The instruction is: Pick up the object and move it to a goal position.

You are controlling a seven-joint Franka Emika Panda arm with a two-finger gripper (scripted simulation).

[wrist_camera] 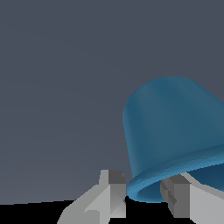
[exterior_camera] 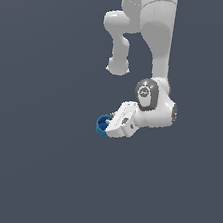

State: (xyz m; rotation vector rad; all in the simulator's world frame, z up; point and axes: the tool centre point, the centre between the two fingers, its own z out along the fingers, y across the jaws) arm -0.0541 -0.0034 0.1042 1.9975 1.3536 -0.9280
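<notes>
Hand (wrist_camera: pixel 144 197) pinching blue cup (wrist_camera: pixel 170 131) rim

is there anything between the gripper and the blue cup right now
Nothing visible. The gripper is already at the blue cup, one finger outside its rim and the other inside. The exterior view shows no other object near them.

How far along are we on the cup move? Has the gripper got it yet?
Done: the gripper has reached the blue cup. In hand: in the wrist view one finger sits outside the rim and the other inside, straddling the wall; whether they are clamped I cannot tell. Left: confirm the grip, then carry the cup to the goal, which has no marker in either view.
</notes>
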